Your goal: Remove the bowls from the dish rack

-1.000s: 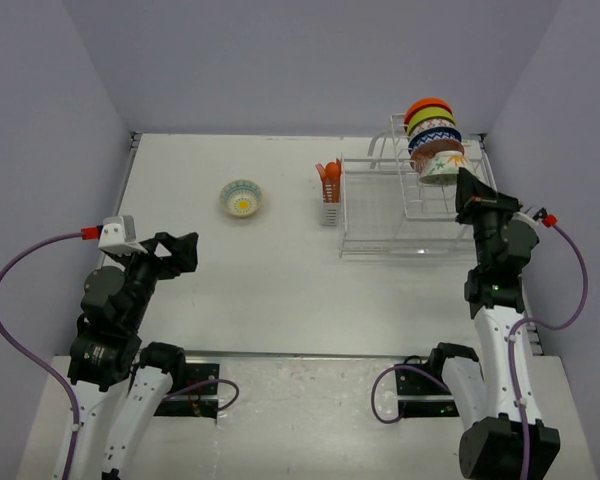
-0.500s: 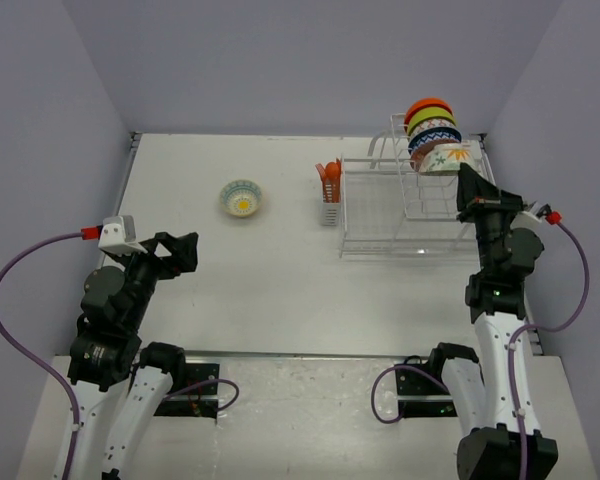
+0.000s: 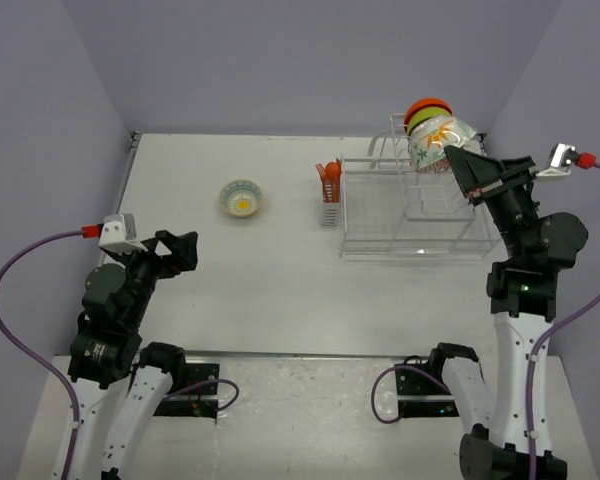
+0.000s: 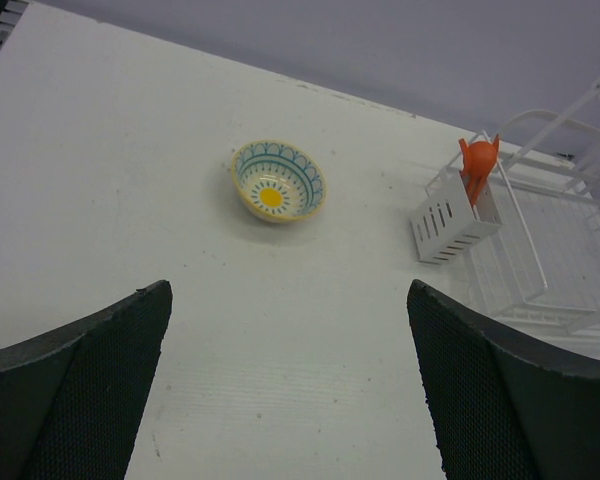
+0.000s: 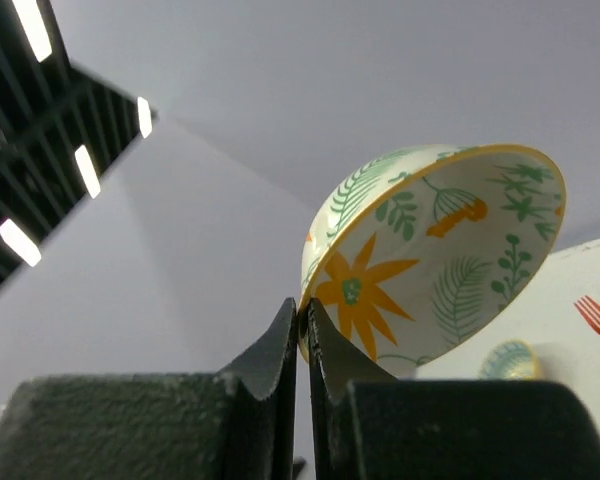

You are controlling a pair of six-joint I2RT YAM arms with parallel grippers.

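There's the floral bowl (image 5: 440,250): cream, yellow rim, big orange daisy, green ferns all over. The table bowl (image 4: 278,180): yellow rim, teal arches on pale, yellow sun dead centre. White wire rack (image 3: 380,215). Orange bowl (image 3: 427,103) over a lime bowl (image 3: 418,118). White holder (image 4: 450,215), orange utensils (image 4: 475,165). White table (image 3: 280,280), lavender walls (image 3: 280,60).

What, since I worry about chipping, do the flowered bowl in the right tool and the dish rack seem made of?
The flowered bowl: likely glazed ceramic, possibly melamine. It looks smooth and faintly glossy, with printed orange flowers and green ferns and a thin yellow rim, pinched by the right tool. The dish rack: probably coated steel wire, judging by its thin rods and even white finish.
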